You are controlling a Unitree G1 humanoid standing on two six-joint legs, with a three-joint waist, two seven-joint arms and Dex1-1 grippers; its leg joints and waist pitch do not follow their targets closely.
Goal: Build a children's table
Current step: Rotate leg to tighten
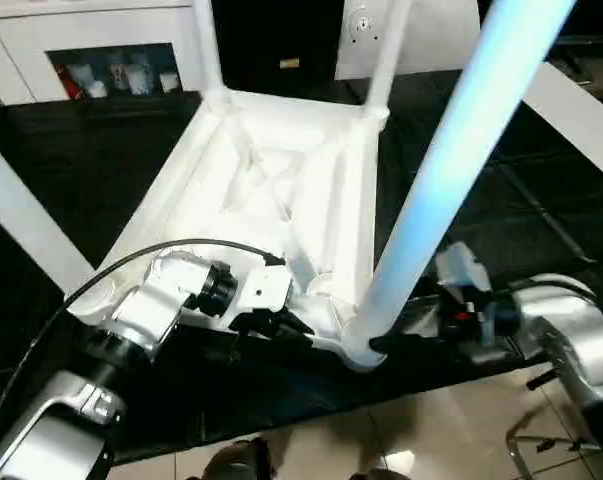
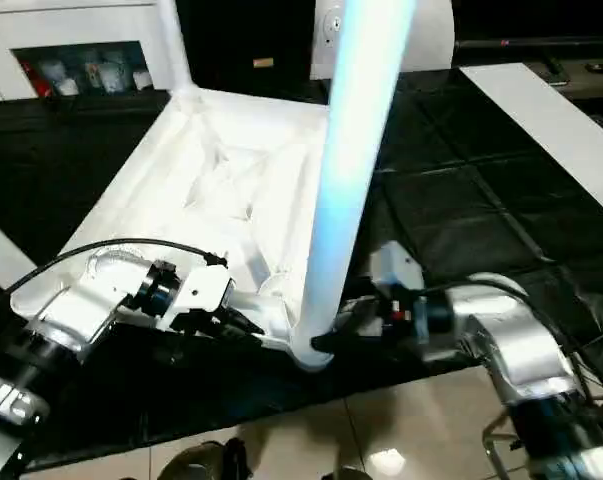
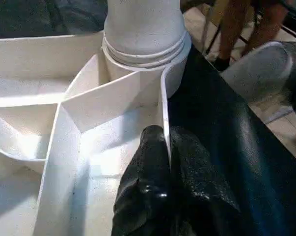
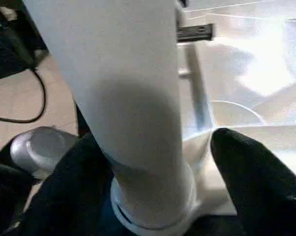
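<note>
Left gripper (image 3: 165,187) is pinched shut on the near rim of the upside-down tabletop (image 1: 251,180) lying on the black work table (image 1: 101,160); right of it the near-right leg (image 1: 451,170) stands in its corner socket, with right gripper (image 4: 152,162) straddling its base, fingers (image 4: 251,177) spread and seemingly not clamped. Risk: if that leg isn't fully seated, it could tip out, or the tabletop slide off the near edge. Far legs cut off; socket seating unreadable.
</note>
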